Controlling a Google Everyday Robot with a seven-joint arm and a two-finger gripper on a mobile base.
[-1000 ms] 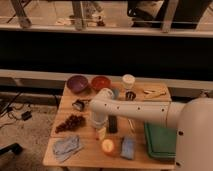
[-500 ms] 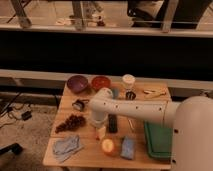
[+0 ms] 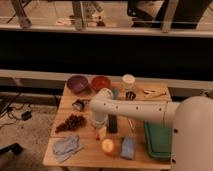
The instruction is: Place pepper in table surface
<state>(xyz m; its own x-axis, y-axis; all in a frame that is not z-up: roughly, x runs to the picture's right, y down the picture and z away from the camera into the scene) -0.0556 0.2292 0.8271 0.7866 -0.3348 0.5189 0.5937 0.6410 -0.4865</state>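
On table surface point(image 3: 88, 155): one cup point(image 3: 129, 81), one apple point(image 3: 108, 146); hand point(image 3: 101, 132) near grapes point(image 3: 70, 122).

Tool point(image 3: 101, 132) over table surface point(image 3: 89, 153) — between grapes point(image 3: 70, 122), remote point(image 3: 113, 123)

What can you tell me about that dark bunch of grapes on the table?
The grapes are a dark purplish bunch of round berries, lying flat in an elongated cluster on the picture's left part of the light wooden table. Only the tabletop seems to touch them. A crumpled blue-grey cloth lies nearer the front edge, apart from them. The robot's gripper hangs to their right, pointing down, clear of the bunch.
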